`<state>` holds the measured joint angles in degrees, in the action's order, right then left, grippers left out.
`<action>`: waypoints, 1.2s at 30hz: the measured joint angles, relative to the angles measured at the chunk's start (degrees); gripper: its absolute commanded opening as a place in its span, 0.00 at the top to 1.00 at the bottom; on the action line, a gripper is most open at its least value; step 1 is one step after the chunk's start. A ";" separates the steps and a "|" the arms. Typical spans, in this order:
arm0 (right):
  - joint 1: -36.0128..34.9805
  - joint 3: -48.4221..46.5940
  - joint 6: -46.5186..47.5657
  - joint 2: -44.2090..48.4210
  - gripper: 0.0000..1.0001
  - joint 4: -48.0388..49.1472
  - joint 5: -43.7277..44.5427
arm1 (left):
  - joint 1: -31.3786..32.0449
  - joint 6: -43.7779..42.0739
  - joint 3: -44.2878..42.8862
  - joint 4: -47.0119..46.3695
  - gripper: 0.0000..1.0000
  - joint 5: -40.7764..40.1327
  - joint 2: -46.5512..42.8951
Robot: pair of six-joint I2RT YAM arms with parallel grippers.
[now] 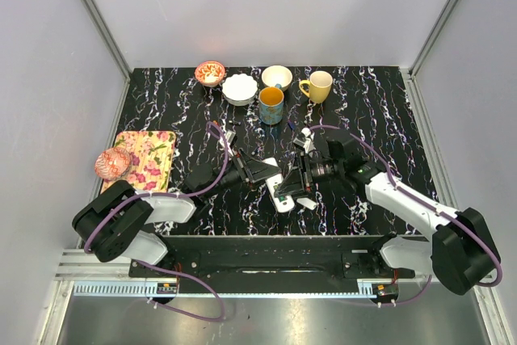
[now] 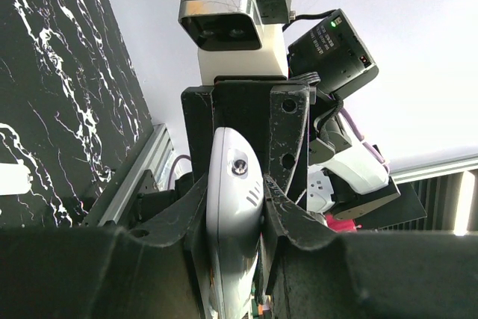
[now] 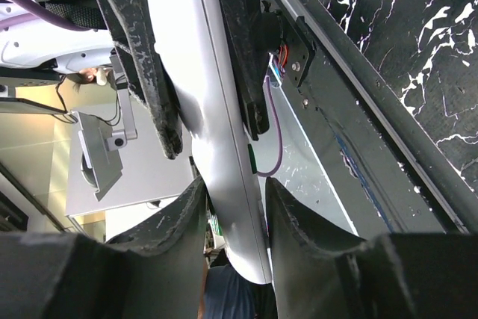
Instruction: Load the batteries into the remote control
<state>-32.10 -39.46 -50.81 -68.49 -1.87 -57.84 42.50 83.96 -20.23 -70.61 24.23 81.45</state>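
Note:
Both arms meet over the middle of the table at the remote control (image 1: 282, 195), a slim white bar. My left gripper (image 2: 236, 188) is shut on the remote control (image 2: 231, 222), whose face with a screw and small slits shows between the fingers. My right gripper (image 3: 235, 192) straddles the other end of the remote control (image 3: 202, 72). Its left finger (image 3: 187, 214) touches the white shell, and a narrow gap shows at its right finger (image 3: 287, 214). Green batteries can be made out in the remote control.
A small white chip (image 1: 307, 203) lies on the black marble table beside the grippers. At the back stand a yellow mug (image 1: 320, 86), a blue mug (image 1: 271, 105) and three bowls (image 1: 240, 89). A floral cloth (image 1: 149, 159) with a pink object (image 1: 112, 164) lies left.

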 measured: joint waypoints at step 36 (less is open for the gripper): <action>0.00 1.25 -4.02 -0.76 0.94 5.38 -0.61 | 1.95 -0.31 0.00 0.20 1.00 -4.42 -0.17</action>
<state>-32.10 -38.22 -54.83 -69.25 3.51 -58.46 44.45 83.66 -20.23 -70.41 19.81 81.28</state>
